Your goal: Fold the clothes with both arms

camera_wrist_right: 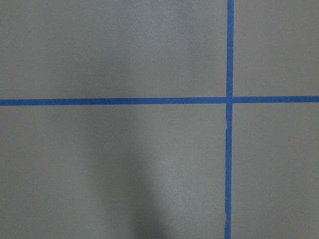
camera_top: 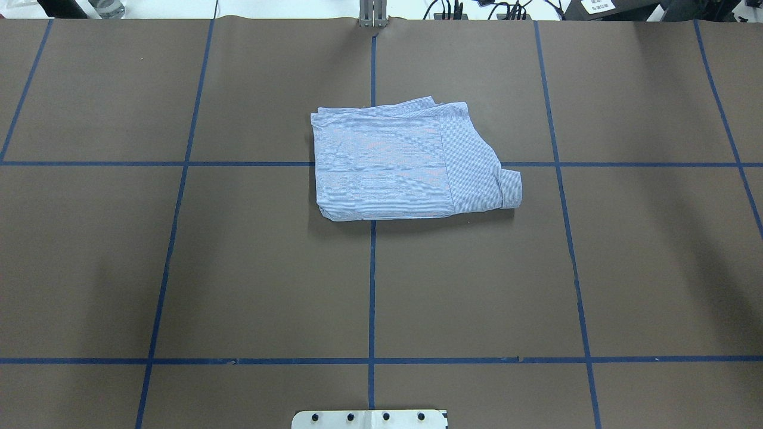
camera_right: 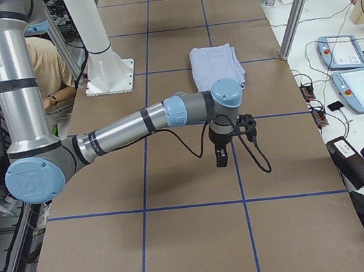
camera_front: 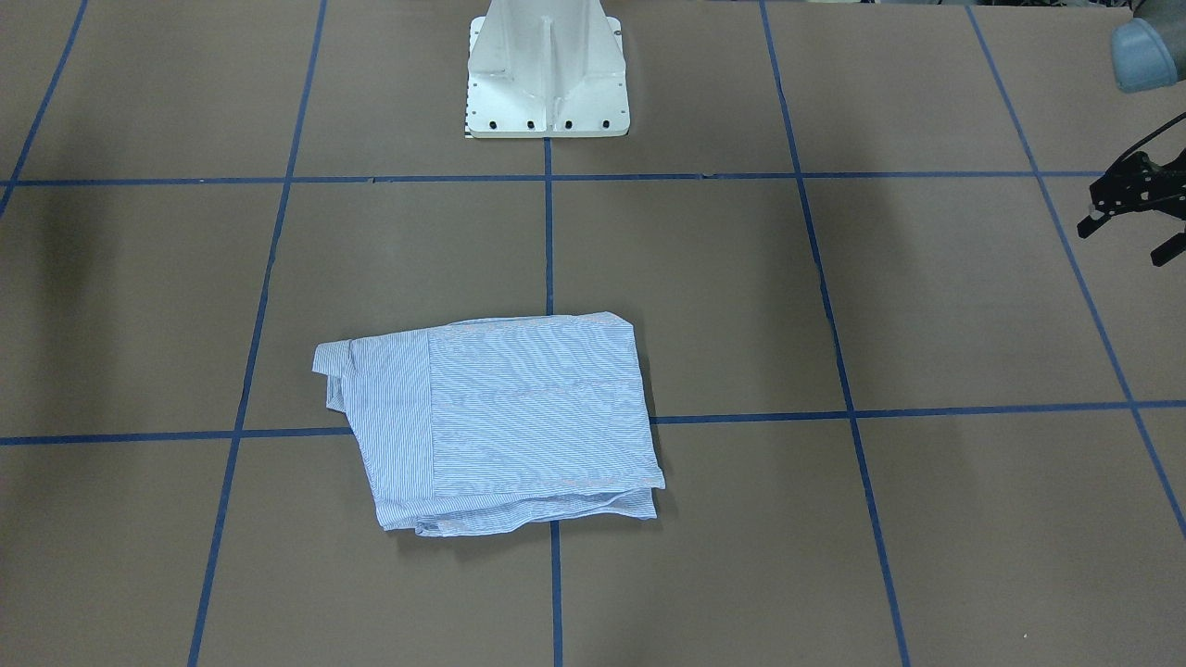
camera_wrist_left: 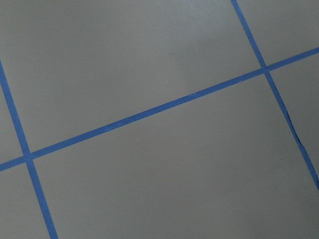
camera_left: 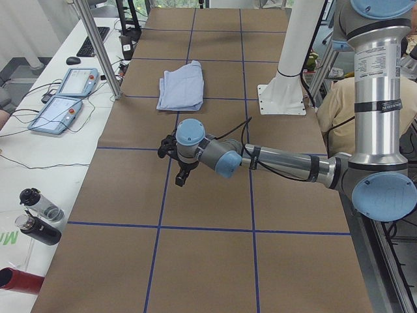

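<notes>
You see the striped shirt folded flat on the tabletop, out in front of the white pedestal, left claw far to the pedestal's side, spread and empty, right claw off its other side, also open and empty

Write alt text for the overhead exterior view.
A light blue-and-white striped shirt lies folded into a rough rectangle near the middle of a brown table marked with a blue tape grid. A white base plate shows at the bottom edge.

Light blue-and-white finely striped shirt on brown table gridded with blue tape; white pedestal
</notes>
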Controlling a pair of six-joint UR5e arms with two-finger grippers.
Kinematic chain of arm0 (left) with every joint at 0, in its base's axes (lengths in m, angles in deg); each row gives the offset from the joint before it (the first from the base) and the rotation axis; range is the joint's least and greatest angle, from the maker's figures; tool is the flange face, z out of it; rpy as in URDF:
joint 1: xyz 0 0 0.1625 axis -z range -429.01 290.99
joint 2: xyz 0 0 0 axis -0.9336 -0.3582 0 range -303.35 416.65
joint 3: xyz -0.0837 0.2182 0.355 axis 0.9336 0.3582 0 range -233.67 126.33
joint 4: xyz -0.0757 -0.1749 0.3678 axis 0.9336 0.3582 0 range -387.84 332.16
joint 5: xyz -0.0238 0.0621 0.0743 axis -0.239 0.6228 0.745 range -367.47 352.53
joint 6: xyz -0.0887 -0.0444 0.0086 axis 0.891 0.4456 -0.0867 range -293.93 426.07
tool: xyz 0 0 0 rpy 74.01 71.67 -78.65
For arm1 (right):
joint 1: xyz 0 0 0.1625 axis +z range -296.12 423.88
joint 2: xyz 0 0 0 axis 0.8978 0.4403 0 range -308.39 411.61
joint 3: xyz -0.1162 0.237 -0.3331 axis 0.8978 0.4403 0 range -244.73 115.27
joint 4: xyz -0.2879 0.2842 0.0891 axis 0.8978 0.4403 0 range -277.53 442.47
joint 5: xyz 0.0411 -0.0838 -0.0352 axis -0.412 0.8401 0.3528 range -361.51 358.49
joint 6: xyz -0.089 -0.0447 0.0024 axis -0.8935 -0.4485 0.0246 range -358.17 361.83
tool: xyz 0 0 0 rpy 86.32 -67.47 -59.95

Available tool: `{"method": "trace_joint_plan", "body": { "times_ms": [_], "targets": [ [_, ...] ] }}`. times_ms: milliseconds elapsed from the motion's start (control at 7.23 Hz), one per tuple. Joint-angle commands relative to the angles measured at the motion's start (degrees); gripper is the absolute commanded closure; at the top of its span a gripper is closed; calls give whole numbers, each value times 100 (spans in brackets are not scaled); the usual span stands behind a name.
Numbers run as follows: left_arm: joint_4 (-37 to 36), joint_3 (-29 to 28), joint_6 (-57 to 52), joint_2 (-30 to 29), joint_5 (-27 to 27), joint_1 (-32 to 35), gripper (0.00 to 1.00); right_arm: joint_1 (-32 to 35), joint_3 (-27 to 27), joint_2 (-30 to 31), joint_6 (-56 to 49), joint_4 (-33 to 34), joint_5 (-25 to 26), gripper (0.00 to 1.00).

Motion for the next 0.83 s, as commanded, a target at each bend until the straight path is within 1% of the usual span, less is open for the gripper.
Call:
{"method": "trace_joint_plan", "body": {
  "times_ms": [0,277,415,553,691],
  "targets": [
    [-34,-2,22,-4,1,11,0,27,-194,170,27,0,45,0],
    [-35,42,22,14,1,11,0,27,-229,118,18,0,45,0],
    [-61,181,22,49,-69,20,0,27,-273,83,18,-17,28,0],
    [-61,209,22,32,-61,20,0,27,-247,109,27,-174,36,0],
    [-52,244,22,31,-52,20,0,18,-168,144,19,-193,19,0]
  ]
}}
